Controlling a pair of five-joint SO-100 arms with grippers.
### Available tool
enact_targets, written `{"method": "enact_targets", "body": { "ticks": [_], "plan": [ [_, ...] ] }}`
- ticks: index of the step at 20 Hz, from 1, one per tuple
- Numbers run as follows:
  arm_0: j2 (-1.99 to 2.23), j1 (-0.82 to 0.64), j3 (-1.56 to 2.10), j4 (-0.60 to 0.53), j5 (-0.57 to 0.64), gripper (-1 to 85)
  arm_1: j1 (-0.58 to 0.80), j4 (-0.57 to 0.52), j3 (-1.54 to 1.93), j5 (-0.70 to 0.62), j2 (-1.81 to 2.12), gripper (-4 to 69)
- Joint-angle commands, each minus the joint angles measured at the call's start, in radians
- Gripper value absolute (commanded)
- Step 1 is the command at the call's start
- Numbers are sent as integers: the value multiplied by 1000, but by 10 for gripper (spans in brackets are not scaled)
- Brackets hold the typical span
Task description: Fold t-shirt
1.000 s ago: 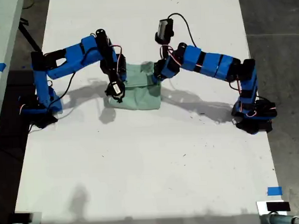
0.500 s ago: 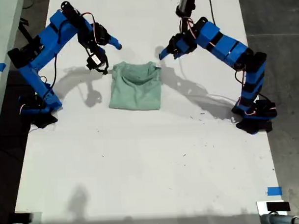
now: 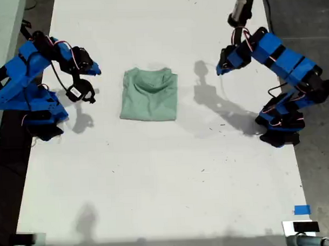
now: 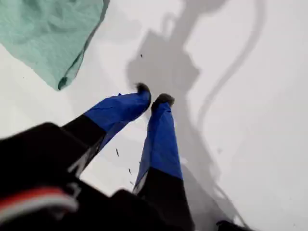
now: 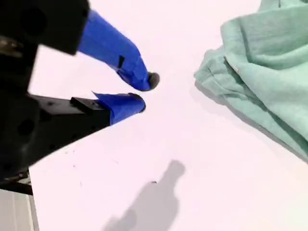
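Observation:
The pale mint-green t-shirt (image 3: 149, 96) lies folded into a compact rectangle on the white table (image 3: 155, 177), collar end toward the far edge. My first gripper (image 3: 219, 68) hangs over bare table on the exterior view's right, well apart from the shirt. In its own wrist view my first gripper (image 4: 153, 95) is shut on nothing, and a corner of the t-shirt (image 4: 48, 29) shows. My second gripper (image 3: 94, 70) is raised on the exterior view's left, a gap away from the cloth. Its wrist view shows my second gripper (image 5: 144, 92) shut and empty beside the t-shirt (image 5: 269, 62).
The arm bases stand near the table's side edges, with dark floor (image 3: 307, 21) beyond. A blue tape mark (image 3: 301, 209) sits at the exterior view's lower right, above a dark clamp (image 3: 304, 226). A pale surface (image 3: 2, 42) with blue tape lies off the exterior view's left.
Both arms have drawn back and up from the t-shirt toward their own sides. The shirt, partly covered by the grippers a second ago, now lies free and still.

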Motion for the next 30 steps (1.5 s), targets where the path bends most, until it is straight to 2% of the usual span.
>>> {"method": "enact_targets", "body": {
  "ticks": [1, 3, 4, 5, 7, 10, 14, 15, 19, 21, 30],
  "plan": [
    [273, 86, 235, -61, -104, 1, -75, -38, 261, 89, 287, -1],
    [603, 183, 482, -94, -183, 1, -169, -69, 506, 222, 465, -11],
    [807, 224, 609, -60, -236, 0, -281, -138, 604, 282, 557, -11],
    [974, 293, 713, -69, -252, 0, -350, -156, 678, 359, 609, -11],
    [1086, 356, 818, -52, -321, 0, -423, -170, 813, 460, 719, -11],
    [1091, 359, 902, -49, -345, 0, -440, -288, 716, 400, 650, -11],
    [1091, 345, 920, -46, -339, 0, -534, -523, 229, 311, 72, -11],
    [1091, 348, 922, -46, -342, 0, -568, -543, 94, 307, -67, -11],
    [1091, 356, 925, -46, -341, 0, -692, -532, -433, 279, -592, -11],
    [1091, 350, 925, -46, -337, 0, -715, -457, -661, 264, -785, -11],
    [1091, 351, 927, -48, -331, 0, -568, -420, -864, 141, -953, -11]
  ]
}}
